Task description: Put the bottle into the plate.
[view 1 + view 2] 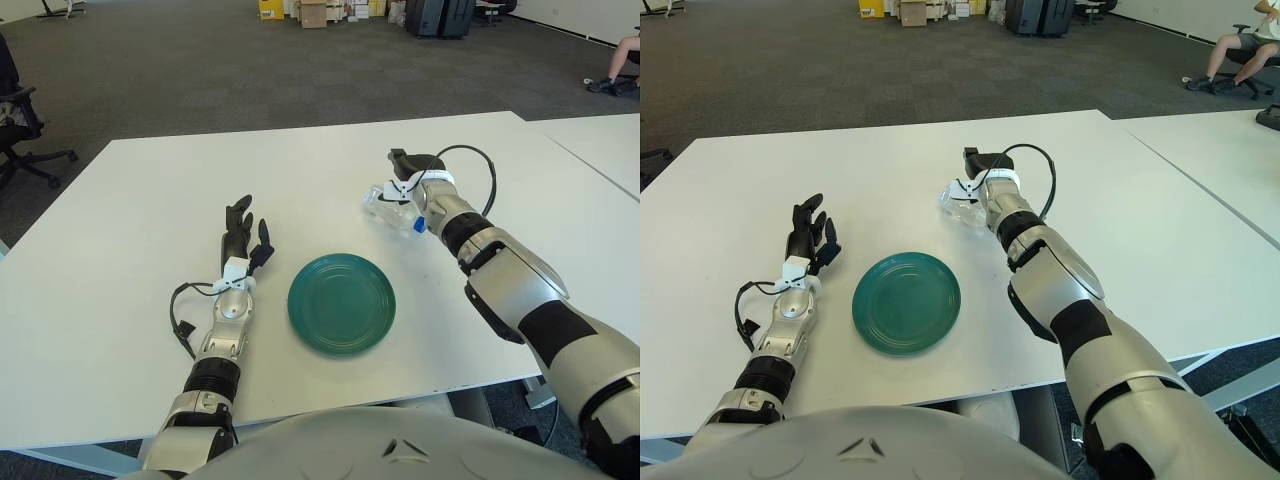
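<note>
Fingers of the right hand [408, 172] sit over the far end of the bottle [393, 207], though I cannot tell whether they actually clamp it; the clear bottle lies on its side on the white table [120, 200], its blue cap [421, 224] pointing toward the robot beside the wrist; a black cable [470, 160] loops up from that wrist; the green plate [341, 302] sits nearer the robot and apart from the bottle, with nothing in it; the left hand [243, 236] shows left of the plate, fingers stretched out and holding nothing.
</note>
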You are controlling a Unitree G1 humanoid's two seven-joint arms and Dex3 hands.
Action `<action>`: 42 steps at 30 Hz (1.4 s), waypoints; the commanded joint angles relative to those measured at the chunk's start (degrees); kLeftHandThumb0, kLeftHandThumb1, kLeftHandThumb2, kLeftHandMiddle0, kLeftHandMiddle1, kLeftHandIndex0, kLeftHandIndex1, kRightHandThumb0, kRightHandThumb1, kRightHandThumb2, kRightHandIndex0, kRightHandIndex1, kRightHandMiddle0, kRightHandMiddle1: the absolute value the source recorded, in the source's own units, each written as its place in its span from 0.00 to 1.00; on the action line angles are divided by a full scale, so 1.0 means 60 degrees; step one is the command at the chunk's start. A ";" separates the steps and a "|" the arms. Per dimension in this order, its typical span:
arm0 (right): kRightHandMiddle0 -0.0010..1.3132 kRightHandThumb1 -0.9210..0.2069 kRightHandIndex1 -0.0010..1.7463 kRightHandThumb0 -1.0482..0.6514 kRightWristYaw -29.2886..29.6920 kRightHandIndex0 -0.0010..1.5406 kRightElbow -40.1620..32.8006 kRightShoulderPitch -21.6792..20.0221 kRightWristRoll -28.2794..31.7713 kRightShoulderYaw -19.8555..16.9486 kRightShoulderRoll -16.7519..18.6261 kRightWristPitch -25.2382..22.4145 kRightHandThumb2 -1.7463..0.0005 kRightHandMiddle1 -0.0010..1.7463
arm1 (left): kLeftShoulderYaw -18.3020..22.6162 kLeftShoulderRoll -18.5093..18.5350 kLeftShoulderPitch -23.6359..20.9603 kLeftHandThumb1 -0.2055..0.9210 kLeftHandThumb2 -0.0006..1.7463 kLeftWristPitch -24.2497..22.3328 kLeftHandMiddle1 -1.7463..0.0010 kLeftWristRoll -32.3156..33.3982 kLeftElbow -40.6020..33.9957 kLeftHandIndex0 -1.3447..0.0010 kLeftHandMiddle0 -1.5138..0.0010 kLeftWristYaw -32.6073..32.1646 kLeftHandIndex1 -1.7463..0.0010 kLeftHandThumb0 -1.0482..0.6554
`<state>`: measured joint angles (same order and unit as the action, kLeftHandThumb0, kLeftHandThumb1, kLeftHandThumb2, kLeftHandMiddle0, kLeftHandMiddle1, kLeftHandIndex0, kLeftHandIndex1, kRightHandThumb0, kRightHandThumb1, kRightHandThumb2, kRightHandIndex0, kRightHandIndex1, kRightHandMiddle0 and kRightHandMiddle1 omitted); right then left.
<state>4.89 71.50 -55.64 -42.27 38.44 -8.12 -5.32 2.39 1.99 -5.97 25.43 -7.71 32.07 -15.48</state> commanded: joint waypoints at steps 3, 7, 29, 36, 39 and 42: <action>0.00 0.00 0.42 0.03 -0.0382 0.03 -0.0168 0.0053 -0.0348 0.0310 -0.0080 -0.0009 0.71 0.34 | 0.0054 0.0069 -0.0006 1.00 0.49 -0.0140 1.00 0.0004 -0.0121 1.00 0.76 0.0051 0.56 0.19; 0.00 0.00 0.46 0.03 -0.0598 0.01 -0.0207 0.0170 -0.0518 0.0494 -0.0093 0.0062 0.70 0.35 | 0.0052 0.0066 0.0003 1.00 0.49 -0.0193 1.00 0.0020 -0.0159 1.00 0.76 0.0086 0.56 0.19; 0.00 0.00 0.44 0.05 -0.0680 0.00 -0.0626 0.0839 -0.1018 0.1114 0.0007 0.0392 0.69 0.29 | -0.0010 0.0013 -0.0055 1.00 0.49 -0.0139 1.00 -0.0036 -0.0106 1.00 0.76 0.0064 0.55 0.18; 0.00 0.00 0.41 0.07 -0.0344 0.03 -0.0465 0.0957 -0.1059 0.1110 0.0124 0.0491 0.69 0.27 | -0.0037 -0.0049 -0.0051 1.00 0.50 -0.0145 1.00 -0.0062 -0.0120 1.00 0.76 0.0018 0.56 0.19; 0.00 0.00 0.41 0.09 -0.0183 0.04 -0.0328 0.0993 -0.1024 0.1075 0.0197 0.0553 0.70 0.27 | -0.0044 -0.0077 -0.0055 1.00 0.50 -0.0142 1.00 -0.0089 -0.0118 1.00 0.76 -0.0025 0.56 0.19; 0.00 0.00 0.40 0.10 -0.0082 0.06 -0.0216 0.1014 -0.0994 0.1050 0.0262 0.0605 0.72 0.28 | -0.0047 -0.0098 -0.0060 1.00 0.50 -0.0125 1.00 -0.0113 -0.0109 1.00 0.76 -0.0059 0.56 0.18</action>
<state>3.85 69.25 -50.37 -48.10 44.93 -7.05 -2.15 2.14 1.34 -5.94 24.83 -7.84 31.71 -15.30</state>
